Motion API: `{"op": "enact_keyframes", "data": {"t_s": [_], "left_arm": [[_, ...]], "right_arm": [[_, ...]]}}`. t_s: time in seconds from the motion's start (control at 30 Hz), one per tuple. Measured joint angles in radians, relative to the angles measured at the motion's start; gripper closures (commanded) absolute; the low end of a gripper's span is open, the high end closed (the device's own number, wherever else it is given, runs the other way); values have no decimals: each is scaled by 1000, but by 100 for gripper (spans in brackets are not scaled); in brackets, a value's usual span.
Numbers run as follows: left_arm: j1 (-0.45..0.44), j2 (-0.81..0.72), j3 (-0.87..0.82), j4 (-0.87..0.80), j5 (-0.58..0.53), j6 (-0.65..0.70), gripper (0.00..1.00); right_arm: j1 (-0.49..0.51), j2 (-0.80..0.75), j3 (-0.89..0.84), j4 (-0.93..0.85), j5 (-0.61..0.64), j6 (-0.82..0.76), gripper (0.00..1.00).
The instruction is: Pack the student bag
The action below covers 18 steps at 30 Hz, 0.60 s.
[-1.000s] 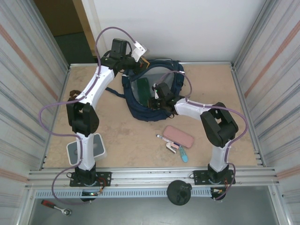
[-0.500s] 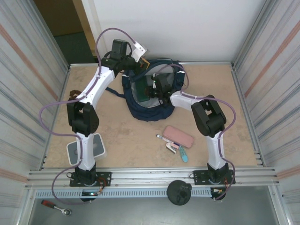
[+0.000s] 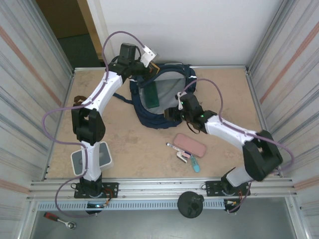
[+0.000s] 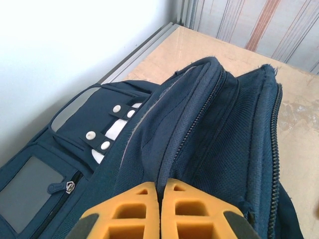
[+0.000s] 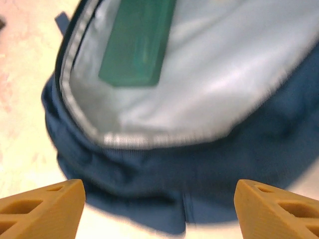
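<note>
The student bag [image 3: 155, 119] lies at the upper middle of the top view, against the back wall. Its mouth gapes toward the camera and shows the grey lining [image 3: 170, 84]. A green flat item [image 3: 153, 94] lies inside, on the left of the opening, with its long axis running up and down the frame.

The left claw [image 4: 160, 209] has its fingers pressed together on the navy rim at the bag's upper left edge, and the fabric fold runs straight into the seam between them. This looks like the grip that props the mouth open.

The right claw [image 5: 159, 199] stands wide apart with nothing between its fingers. It hangs just outside the bag's lower right wall and faces the opening, which lies up and to the left of it in the top view.

The loose things lie the other way. The pink pencil pouch [image 3: 190, 145] is on the tabletop [image 3: 124, 144] down and slightly right of this claw, with its long axis slanting from upper left to lower right. The pens [image 3: 175, 147] are just beside the pouch's lower left edge. The right arm is clearly the nearer one, and judging by this the next pick falls to it.

That arm stretches low from its elbow at the lower right, with the forearm angled up and left. The left arm rises from the lower left, bends at mid-frame and reaches to the bag's top.
</note>
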Motion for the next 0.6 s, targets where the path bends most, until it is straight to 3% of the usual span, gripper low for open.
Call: {"op": "enact_keyframes", "data": {"t_s": [0.1, 0.13, 0.4, 0.6], "left_arm": [[-3, -1, -11, 8, 0, 0, 100], [-3, -2, -18, 14, 0, 0, 100], [-3, -5, -26, 18, 0, 6, 100], [-3, -8, -37, 26, 0, 11, 100]], "right_arm": [[12, -106, -88, -100, 11, 5, 9], [15, -126, -107, -132, 13, 6, 1], [186, -158, -134, -367, 97, 16, 1], [244, -156, -146, -435, 128, 41, 1]]}}
